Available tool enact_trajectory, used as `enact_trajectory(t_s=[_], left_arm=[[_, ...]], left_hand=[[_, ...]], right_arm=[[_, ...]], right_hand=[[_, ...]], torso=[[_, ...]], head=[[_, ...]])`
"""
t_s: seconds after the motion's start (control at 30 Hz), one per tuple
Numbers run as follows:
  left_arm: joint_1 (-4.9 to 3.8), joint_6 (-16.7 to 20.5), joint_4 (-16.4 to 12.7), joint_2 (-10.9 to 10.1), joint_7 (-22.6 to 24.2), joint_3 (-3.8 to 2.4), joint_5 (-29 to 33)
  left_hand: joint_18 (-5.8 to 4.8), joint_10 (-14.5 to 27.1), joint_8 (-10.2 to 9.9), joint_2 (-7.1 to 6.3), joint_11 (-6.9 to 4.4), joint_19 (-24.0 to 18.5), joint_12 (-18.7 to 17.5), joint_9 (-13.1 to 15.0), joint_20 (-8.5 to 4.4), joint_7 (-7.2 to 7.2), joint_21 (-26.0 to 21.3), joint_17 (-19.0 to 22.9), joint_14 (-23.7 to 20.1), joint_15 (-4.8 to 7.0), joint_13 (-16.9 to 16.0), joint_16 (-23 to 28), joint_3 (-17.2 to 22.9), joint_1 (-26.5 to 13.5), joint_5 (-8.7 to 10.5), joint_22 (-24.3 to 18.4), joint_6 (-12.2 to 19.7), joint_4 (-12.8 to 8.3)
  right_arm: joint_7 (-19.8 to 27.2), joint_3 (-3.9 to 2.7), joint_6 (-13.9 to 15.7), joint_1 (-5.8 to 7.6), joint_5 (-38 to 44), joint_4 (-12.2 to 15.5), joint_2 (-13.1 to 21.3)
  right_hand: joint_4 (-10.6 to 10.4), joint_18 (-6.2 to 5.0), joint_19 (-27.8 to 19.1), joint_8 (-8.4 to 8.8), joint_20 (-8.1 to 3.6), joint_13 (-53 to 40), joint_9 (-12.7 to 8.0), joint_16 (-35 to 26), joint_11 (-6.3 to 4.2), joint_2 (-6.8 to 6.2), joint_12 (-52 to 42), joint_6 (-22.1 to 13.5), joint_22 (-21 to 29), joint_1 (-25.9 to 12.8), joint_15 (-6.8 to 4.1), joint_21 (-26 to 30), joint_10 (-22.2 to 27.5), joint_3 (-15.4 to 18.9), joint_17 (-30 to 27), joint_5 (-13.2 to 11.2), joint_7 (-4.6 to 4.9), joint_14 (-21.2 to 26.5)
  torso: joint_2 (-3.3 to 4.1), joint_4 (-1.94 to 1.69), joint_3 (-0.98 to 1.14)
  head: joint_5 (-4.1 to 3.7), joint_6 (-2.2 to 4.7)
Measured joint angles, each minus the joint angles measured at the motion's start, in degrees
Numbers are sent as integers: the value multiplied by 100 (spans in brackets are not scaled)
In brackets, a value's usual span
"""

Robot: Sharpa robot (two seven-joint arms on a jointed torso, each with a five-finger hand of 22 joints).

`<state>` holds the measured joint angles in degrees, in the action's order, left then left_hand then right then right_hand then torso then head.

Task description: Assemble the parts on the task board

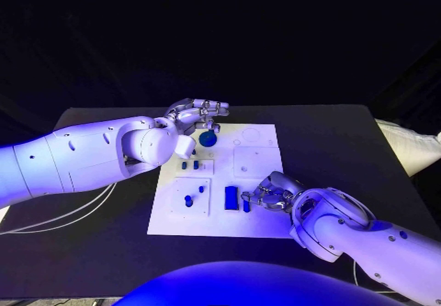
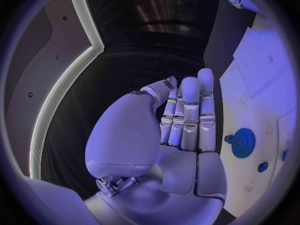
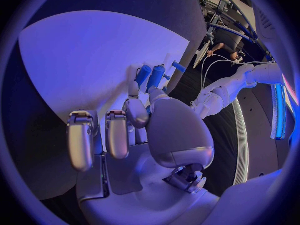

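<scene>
A white rectangular task board (image 1: 260, 220) lies flat in the middle of a matte black table (image 1: 349, 134). Its smooth surface is divided into shallow square panels with faint round recesses.

Near the board's far edge sits a blue gear (image 1: 208, 138), a toothed disc with a raised hub; the left wrist view shows its fine teeth (image 2: 243, 143). Toward the board's left edge, two small blue pegs (image 1: 189, 165) stand in one panel, and two more small blue pieces (image 1: 194, 195) sit in the panel nearer the front edge. A flat blue rectangular bar (image 1: 232, 197) lies near the middle of the front half.

The left hand (image 1: 195, 117), jointed silver metal on a glossy white arm, hovers over the board's far left corner, fingers (image 2: 189, 110) straight and pressed side by side, holding nothing.

The right hand (image 1: 266, 194) hovers over the board's front right area, just beside the bar. Some fingertips pinch a slim blue pin (image 1: 246, 205); the others (image 3: 117, 135) are curled inward.
</scene>
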<state>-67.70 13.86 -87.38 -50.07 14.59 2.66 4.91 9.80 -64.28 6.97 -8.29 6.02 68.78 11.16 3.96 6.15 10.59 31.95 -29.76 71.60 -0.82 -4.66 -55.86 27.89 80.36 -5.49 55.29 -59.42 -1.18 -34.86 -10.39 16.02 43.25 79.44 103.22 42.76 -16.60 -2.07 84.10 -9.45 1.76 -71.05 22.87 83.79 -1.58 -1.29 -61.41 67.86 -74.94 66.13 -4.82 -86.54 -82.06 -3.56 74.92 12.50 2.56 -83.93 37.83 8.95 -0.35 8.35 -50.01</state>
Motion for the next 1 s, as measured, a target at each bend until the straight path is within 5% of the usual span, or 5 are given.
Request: enact_trajectory(t_s=[1.0], left_arm=[[1, -19, 41, 19, -20, 8, -12]], left_hand=[[1, 21, 0, 0, 21, 0, 0, 0, 0, 0, 0, 9, -20, -21, 0, 0, 0, 0, 0, -6, 0, 0]], right_arm=[[19, 1, -138, -103, 213, 429, 352]], right_hand=[[142, -3, 0, 46, 0, 7, 32, -23, 21, -197, 134, -40, 2, 137, 0, 0, 21, 585, -1, -365, 39, 0]], torso=[[-7, -2, -1]], head=[[-53, 0]])
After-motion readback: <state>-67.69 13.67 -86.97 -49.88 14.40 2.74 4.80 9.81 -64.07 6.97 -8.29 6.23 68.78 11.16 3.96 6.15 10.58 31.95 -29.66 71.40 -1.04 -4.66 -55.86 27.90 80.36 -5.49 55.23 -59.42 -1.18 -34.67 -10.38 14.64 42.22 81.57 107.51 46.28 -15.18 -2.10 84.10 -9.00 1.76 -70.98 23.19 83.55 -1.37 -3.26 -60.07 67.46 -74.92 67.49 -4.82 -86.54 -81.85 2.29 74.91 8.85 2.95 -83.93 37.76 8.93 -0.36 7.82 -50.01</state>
